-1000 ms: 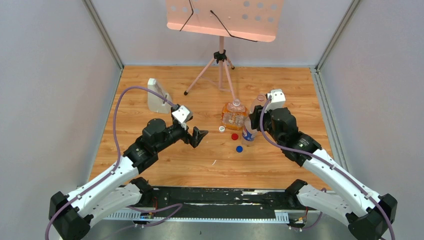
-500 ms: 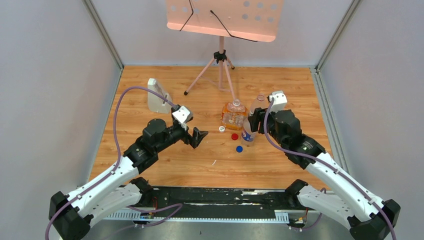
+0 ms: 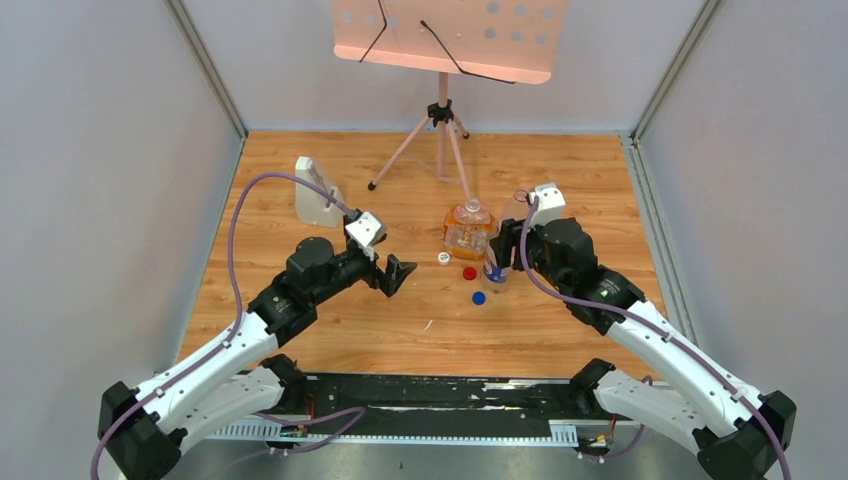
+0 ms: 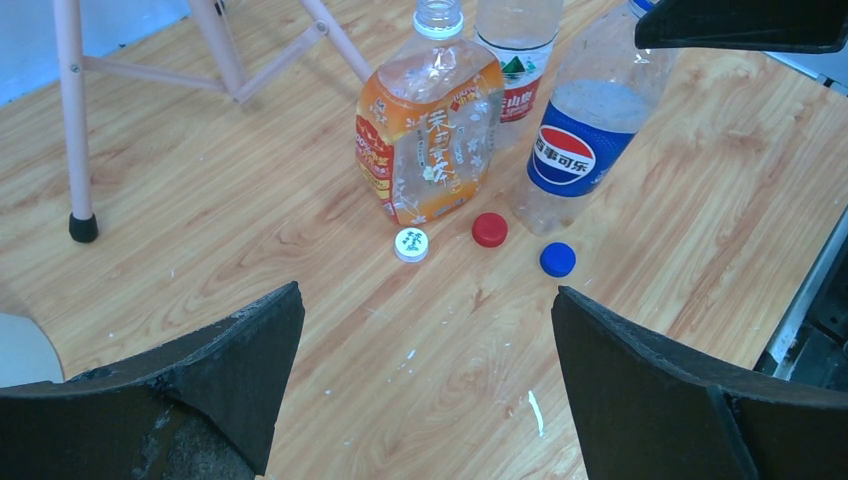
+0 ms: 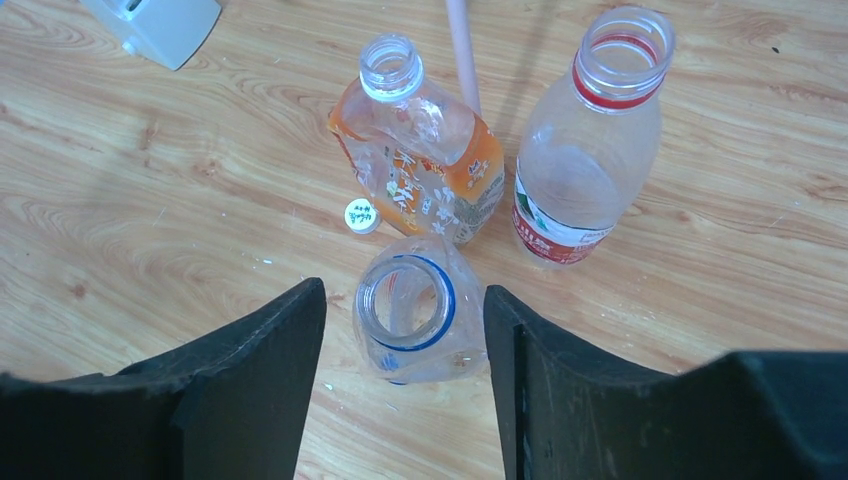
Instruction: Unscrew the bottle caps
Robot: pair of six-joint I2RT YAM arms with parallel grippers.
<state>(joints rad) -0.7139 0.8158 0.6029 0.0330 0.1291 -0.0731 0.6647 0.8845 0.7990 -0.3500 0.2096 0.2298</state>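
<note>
The left end effector point(image 3: 396, 272) hovers left of centre in the top view, jaws spread wide with nothing between them. Beyond it, on the wooden desk point(image 3: 560, 170), lie three loose caps. The blue cap point(image 4: 557, 259) is nearest, at the foot of the Pepsi bottle point(image 4: 580, 150). The red cap point(image 4: 489, 229) is next, and the white cap point(image 4: 411, 243) lies just in front of the orange-labelled bottle point(image 4: 430, 135).

The right end effector point(image 5: 405, 295) straddles the Pepsi bottle's open neck with its jaws apart. Desk shows between the frame-left finger and the bottle, but I cannot tell whether the other finger touches it.

All three bottles stand upright and uncapped, the red-white-green-labelled bottle point(image 5: 585, 150) farthest back. A pale grey block point(image 3: 315, 195) sits towards the upper left, and a pink music stand point(image 3: 440, 130) at top centre.
</note>
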